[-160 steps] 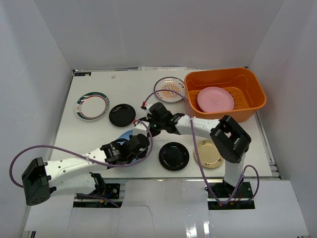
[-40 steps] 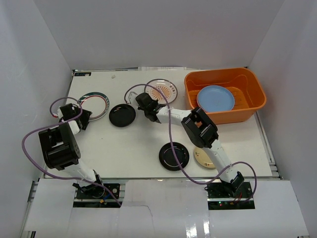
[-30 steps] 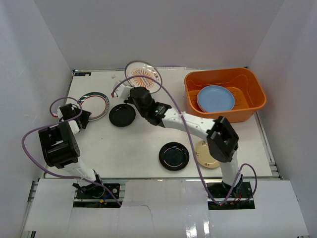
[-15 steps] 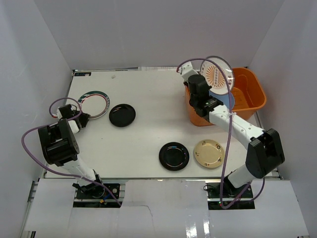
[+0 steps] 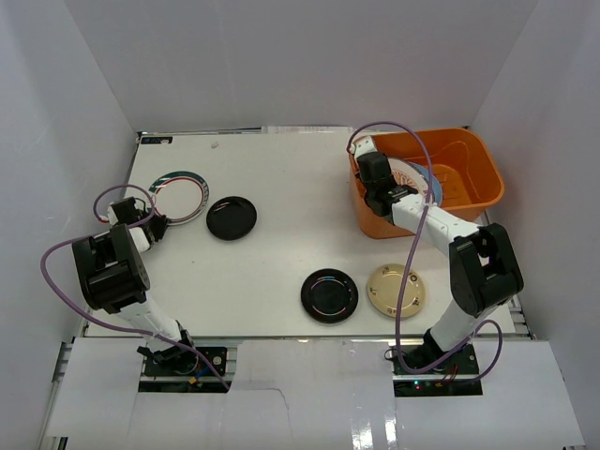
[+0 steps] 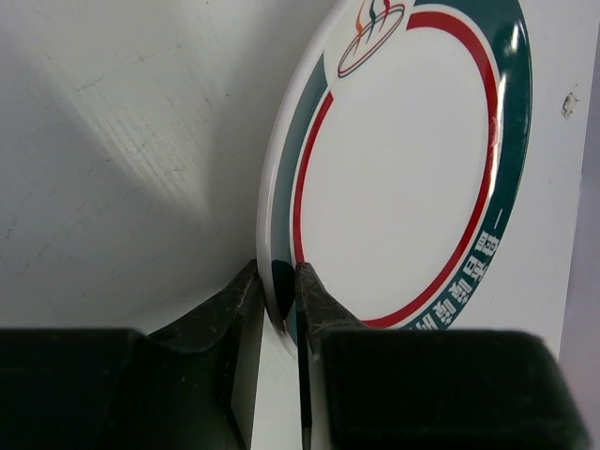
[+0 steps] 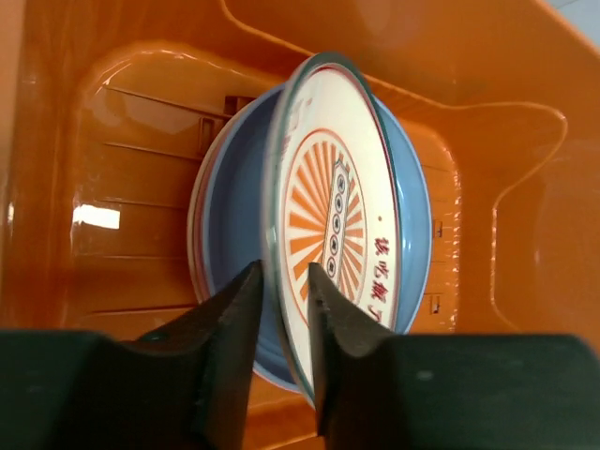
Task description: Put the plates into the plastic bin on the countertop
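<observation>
The orange plastic bin (image 5: 472, 137) stands at the back right of the white countertop (image 5: 272, 262). My right gripper (image 5: 387, 185) is inside it, shut on the rim of the white plate with orange pattern (image 7: 337, 225). It holds that plate tilted over the light blue plate (image 7: 232, 220) lying in the bin (image 7: 112, 84). My left gripper (image 5: 153, 222) is shut on the near rim of the white plate with green-red rim (image 5: 184, 187), which is tipped up from the table in the left wrist view (image 6: 403, 187). The pink and cream plates are hidden.
One black plate (image 5: 232, 217) lies right of the left gripper. A second black plate (image 5: 329, 295) and the gold-tan plate (image 5: 395, 290) lie near the front edge. White walls enclose the table on three sides.
My right gripper lifted the orange-pattern plate off the table, carried it right to the bin and lowered it over the light blue plate. My left gripper took hold of the green-red plate.
</observation>
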Robot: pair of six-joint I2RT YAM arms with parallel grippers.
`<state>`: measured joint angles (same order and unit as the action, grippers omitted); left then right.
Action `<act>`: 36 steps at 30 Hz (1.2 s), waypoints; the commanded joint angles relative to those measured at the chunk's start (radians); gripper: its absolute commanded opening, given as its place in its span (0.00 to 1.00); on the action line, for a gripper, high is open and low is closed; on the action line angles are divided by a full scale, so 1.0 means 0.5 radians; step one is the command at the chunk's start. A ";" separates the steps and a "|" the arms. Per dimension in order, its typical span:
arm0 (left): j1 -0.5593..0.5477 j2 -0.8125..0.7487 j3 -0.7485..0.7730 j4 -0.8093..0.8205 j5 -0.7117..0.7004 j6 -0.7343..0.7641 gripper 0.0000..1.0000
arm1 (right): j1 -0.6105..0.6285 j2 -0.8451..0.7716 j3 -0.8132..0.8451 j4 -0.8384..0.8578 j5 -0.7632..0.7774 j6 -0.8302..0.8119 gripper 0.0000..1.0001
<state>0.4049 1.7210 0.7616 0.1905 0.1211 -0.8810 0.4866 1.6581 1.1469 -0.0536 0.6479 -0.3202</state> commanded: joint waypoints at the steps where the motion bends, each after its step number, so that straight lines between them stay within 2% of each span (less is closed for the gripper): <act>1: 0.000 0.058 -0.035 -0.163 -0.031 0.069 0.26 | -0.037 -0.036 0.047 -0.049 -0.081 0.177 0.34; 2: -0.003 0.062 -0.041 -0.160 -0.031 0.069 0.26 | -0.040 -0.043 0.062 -0.083 -0.139 0.235 0.37; 5: -0.003 0.058 -0.038 -0.154 -0.031 0.075 0.23 | -0.044 -0.082 0.139 -0.239 -0.182 0.385 0.57; 6: 0.000 0.062 -0.035 -0.154 -0.031 0.075 0.20 | -0.044 -0.140 0.157 -0.267 -0.255 0.416 0.68; 7: 0.000 0.059 -0.035 -0.151 -0.031 0.078 0.18 | -0.044 -0.177 0.161 -0.310 -0.304 0.453 0.73; 9: -0.003 0.062 -0.038 -0.148 -0.027 0.087 0.15 | -0.040 -0.327 0.130 -0.319 -0.509 0.560 0.82; 12: 0.000 0.059 -0.035 -0.148 -0.024 0.090 0.04 | -0.025 -0.560 0.038 -0.246 -0.816 0.695 0.88; 13: -0.003 0.055 -0.035 -0.151 -0.021 0.090 0.01 | -0.013 -0.616 -0.038 -0.215 -0.881 0.726 0.89; 18: 0.003 -0.141 -0.066 -0.126 -0.031 0.072 0.00 | 0.207 -0.889 -0.238 0.002 -1.253 0.864 0.95; 21: 0.009 -0.364 -0.112 -0.087 -0.028 0.029 0.00 | 0.385 -0.905 -0.281 0.082 -1.421 0.935 0.98; 25: 0.009 -0.659 -0.140 -0.050 0.015 -0.005 0.00 | 0.582 -0.834 -0.300 0.236 -1.617 1.060 0.97; 34: 0.009 -0.941 -0.198 0.073 0.172 -0.168 0.00 | 0.751 -0.638 -0.189 0.331 -1.701 1.189 0.96; 36: 0.012 -0.975 -0.186 0.119 0.306 -0.201 0.00 | 0.754 -0.583 -0.159 0.359 -1.692 1.245 0.92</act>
<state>0.4049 1.2964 0.6609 0.1600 0.1795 -0.9348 0.8585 1.3457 1.0061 0.0471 -0.1749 0.2443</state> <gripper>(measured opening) 0.167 0.948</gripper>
